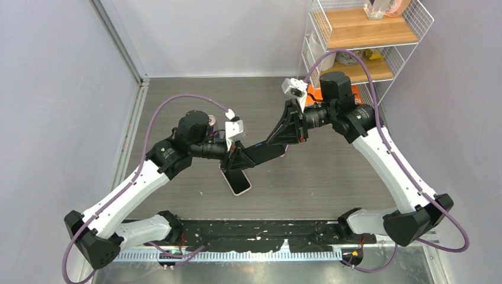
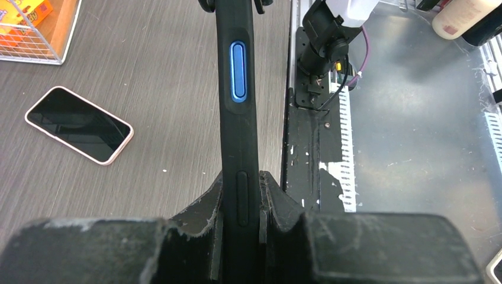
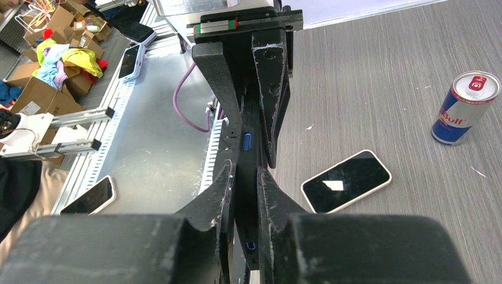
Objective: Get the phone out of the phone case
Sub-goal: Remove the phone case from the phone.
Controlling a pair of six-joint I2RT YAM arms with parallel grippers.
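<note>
Over the grey wood-grain table (image 1: 337,171), my left pincer (image 2: 241,195) and right pincer (image 3: 244,177) are each clenched on one end of the matte black phone case (image 1: 263,152), held on edge between them. The pale-rimmed, glass-fronted phone (image 1: 237,180) lies flat just below the left pincer, apart from the case; I judge it light, stiff, slick and fragile, best pinched across its long edges.

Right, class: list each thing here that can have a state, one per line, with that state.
Black phone case with blue button: held edge-on off the table by both grippers.
Left gripper: shut on the case.
Right gripper: shut on the case.
Pink-rimmed phone: flat on table, screen up, dark.
Blue and silver Red Bull can: upright.
</note>
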